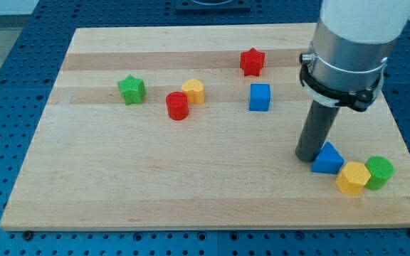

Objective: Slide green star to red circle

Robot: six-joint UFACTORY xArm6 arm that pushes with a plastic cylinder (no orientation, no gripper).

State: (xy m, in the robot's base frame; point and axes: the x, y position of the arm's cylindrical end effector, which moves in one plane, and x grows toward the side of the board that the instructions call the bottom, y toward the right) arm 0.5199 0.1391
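Note:
The green star (131, 89) lies on the wooden board at the view's upper left. The red circle (177, 106) stands to its right and a little lower, with a gap between them. A yellow block (193, 91) touches the red circle's upper right side. My tip (309, 156) rests on the board at the view's right, far from the green star, right beside the left edge of a blue triangle (327, 159).
A red star (251, 62) sits near the board's top. A blue cube (260, 97) lies below it. A yellow hexagon (352, 178) and a green circle (379, 173) sit at the lower right, next to the blue triangle. The board's edge (212, 226) runs along the bottom.

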